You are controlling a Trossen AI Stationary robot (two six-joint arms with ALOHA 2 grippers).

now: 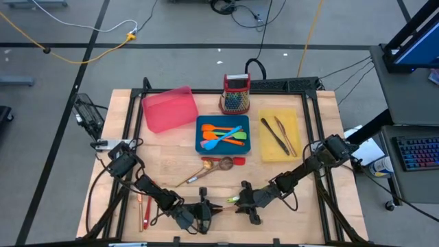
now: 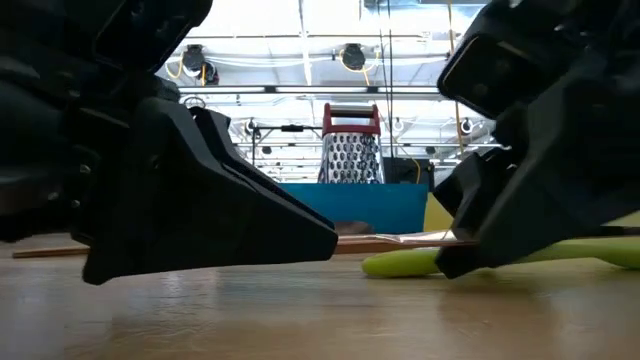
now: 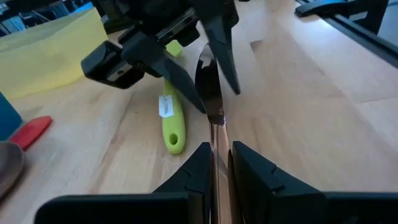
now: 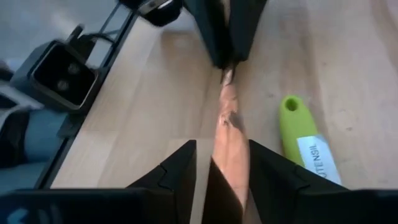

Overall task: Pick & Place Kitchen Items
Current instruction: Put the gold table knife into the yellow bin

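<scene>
Fingers of our left gripper (image 3: pixel 217 165) pinch a copper utensil (image 3: pixel 211 93); its long axis runs straight between our right gripper's (image 4: pixel 221 165) part-open fingers.

Wooden table (image 1: pixel 309 213) with a black frame around it. Pink tray (image 1: pixel 169 108) at far left, tilted. Blue tray (image 1: pixel 200 145) at centre, just right of the pink one. Yellow tray (image 1: pixel 266 151) right of the blue, apart from it. Box grater (image 1: pixel 236 94) with red top stands upright at the far edge, between pink and yellow trays. Keyboard (image 1: pixel 417 151) on a desk off the table, far right.
</scene>
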